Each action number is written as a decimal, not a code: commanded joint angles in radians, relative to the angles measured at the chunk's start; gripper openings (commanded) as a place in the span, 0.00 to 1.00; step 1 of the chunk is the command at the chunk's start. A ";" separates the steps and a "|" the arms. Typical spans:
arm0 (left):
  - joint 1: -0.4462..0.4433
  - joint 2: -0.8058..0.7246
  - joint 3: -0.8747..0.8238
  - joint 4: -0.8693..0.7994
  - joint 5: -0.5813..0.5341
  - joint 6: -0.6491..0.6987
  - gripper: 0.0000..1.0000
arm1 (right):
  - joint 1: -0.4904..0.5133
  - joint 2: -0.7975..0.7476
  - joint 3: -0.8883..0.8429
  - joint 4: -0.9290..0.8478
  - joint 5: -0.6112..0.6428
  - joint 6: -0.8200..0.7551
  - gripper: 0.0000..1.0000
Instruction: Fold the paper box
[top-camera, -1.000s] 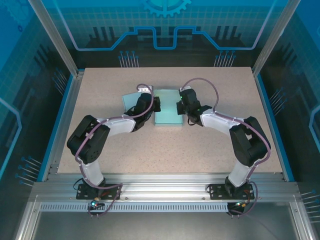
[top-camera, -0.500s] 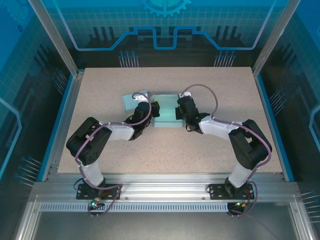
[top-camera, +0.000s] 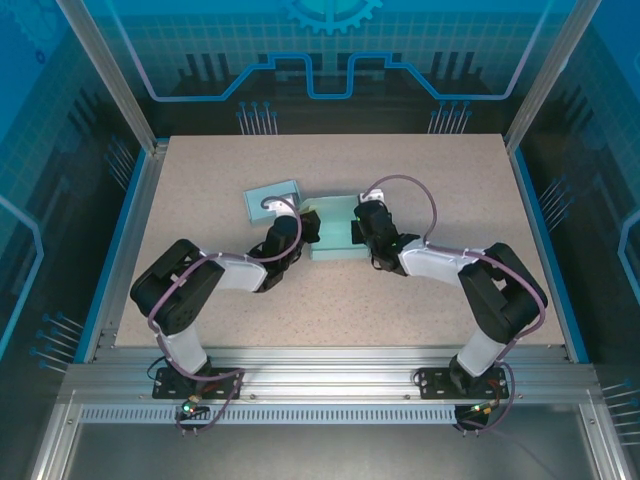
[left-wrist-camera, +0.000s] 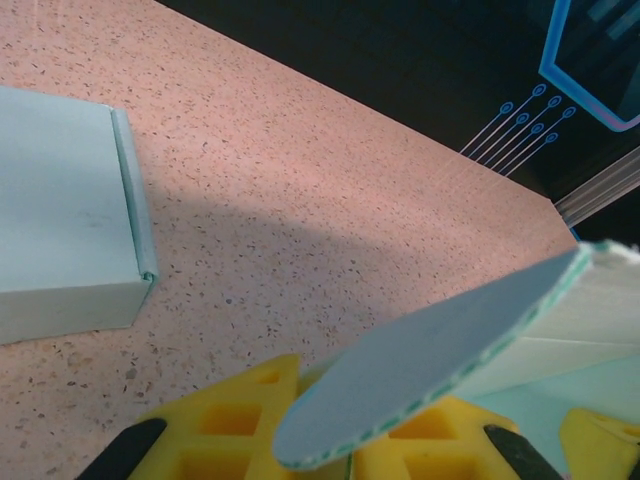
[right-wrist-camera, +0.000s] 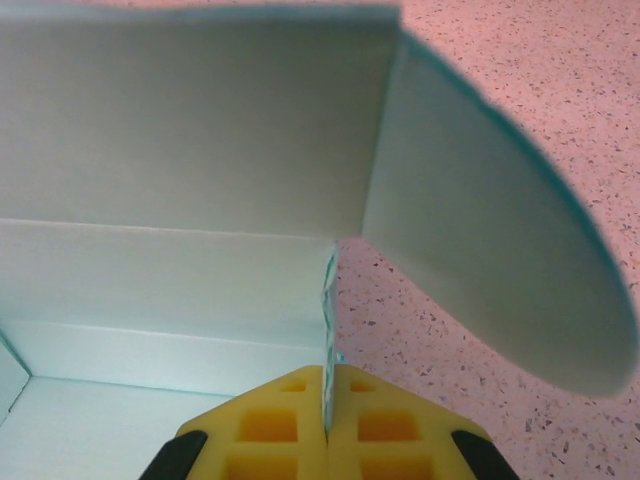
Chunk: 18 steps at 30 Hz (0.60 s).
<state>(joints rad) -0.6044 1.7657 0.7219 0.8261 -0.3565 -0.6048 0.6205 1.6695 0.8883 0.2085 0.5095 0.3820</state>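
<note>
The paper box (top-camera: 337, 228) is pale teal card, lying open in the middle of the table between both arms. My left gripper (top-camera: 308, 228) is at its left side, part open, and a rounded flap (left-wrist-camera: 440, 350) slants across the yellow fingers (left-wrist-camera: 240, 420). My right gripper (top-camera: 356, 232) is at the box's right side. In the right wrist view it (right-wrist-camera: 329, 388) is shut on the thin edge of a side wall (right-wrist-camera: 327, 300). The tall back panel (right-wrist-camera: 190, 110) stands upright, and a rounded flap (right-wrist-camera: 500, 260) hangs out to the right.
A second teal box (top-camera: 272, 198), closed up, lies on the table just behind and left of the left gripper; the left wrist view has it (left-wrist-camera: 60, 240) at the left. Speckled tabletop (top-camera: 330, 300) spreads all round, framed by blue rails and aluminium posts.
Both grippers have drawn toward the near edge, bringing the paper box with them and turning it slightly. The second box behind the left arm has come further into sight.
</note>
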 joint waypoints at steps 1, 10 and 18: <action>-0.064 0.006 -0.025 -0.022 0.134 -0.052 0.18 | 0.080 0.013 -0.043 -0.029 -0.131 0.018 0.00; -0.081 0.015 -0.045 -0.022 0.144 -0.052 0.19 | 0.096 0.009 -0.066 -0.027 -0.137 0.043 0.00; -0.100 0.027 -0.029 -0.022 0.142 -0.032 0.18 | 0.109 -0.004 -0.034 -0.036 -0.220 0.142 0.00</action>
<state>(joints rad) -0.6243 1.7657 0.7021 0.8585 -0.3820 -0.6075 0.6479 1.6527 0.8524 0.2310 0.5365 0.4725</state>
